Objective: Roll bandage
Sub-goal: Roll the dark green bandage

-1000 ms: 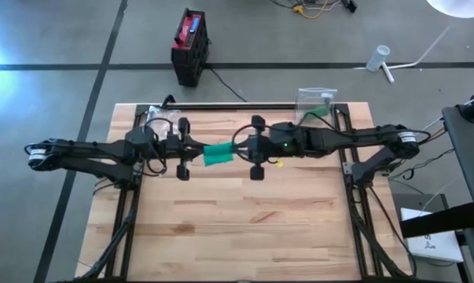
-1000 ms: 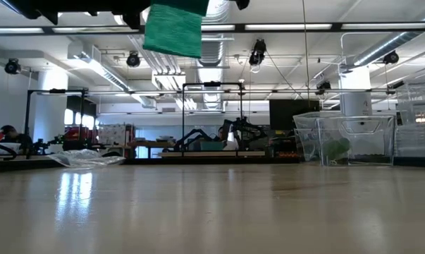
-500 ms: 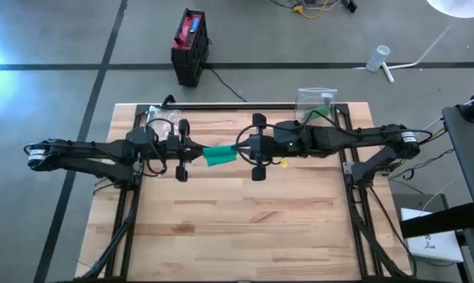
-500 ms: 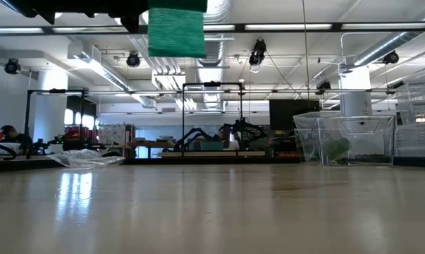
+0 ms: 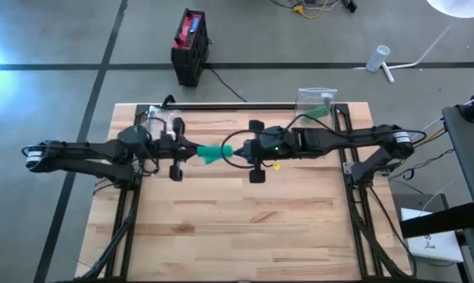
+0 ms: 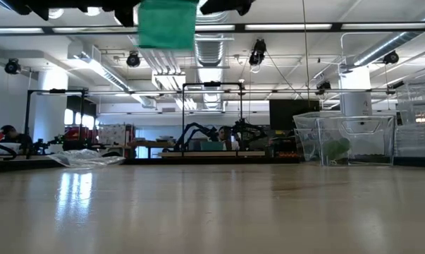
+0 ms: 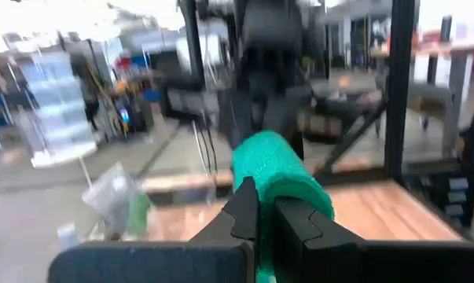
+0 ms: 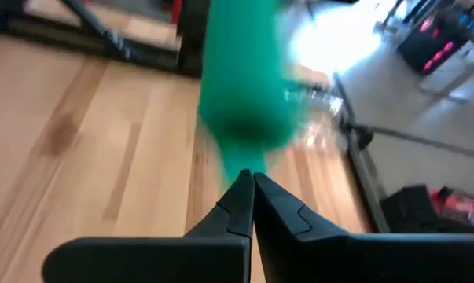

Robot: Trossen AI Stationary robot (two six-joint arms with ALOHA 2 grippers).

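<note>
A green bandage [image 5: 208,152], partly rolled, hangs in the air above the middle of the table's far half, between my two grippers. In the low view it shows as a green block [image 6: 166,25] at the top edge, well clear of the tabletop. My left gripper [image 5: 192,149] reaches in level from the table's left and is shut on the bandage. My right gripper [image 5: 227,151] comes from the table's right, tipped a little downward, and is shut on the bandage's other end. My left gripper pinches the left end of the green roll [image 7: 270,185] between its two fingers, coming level from the table's left. The roll stands out past the fingertips, lifted clear of the table. My right gripper pinches the bandage's narrow, gathered end [image 8: 243,167] between its fingertips, slanting slightly down from the table's right. The thicker green part [image 8: 240,86] lies beyond the fingers, clear of the wood.
A clear plastic box [image 5: 315,100] with green material inside stands at the far right corner. A crumpled clear bag [image 5: 159,116] lies at the far left. A black rod [image 5: 237,106] runs along the far edge. The near half of the wooden table [image 5: 244,228] is bare.
Both grippers have stayed nearly in place with the bandage held between them. My right gripper has tipped further downward. Seen from above, the bandage has gone from a broad flat strip to a narrower, gathered shape, and it stays clear of the table.
</note>
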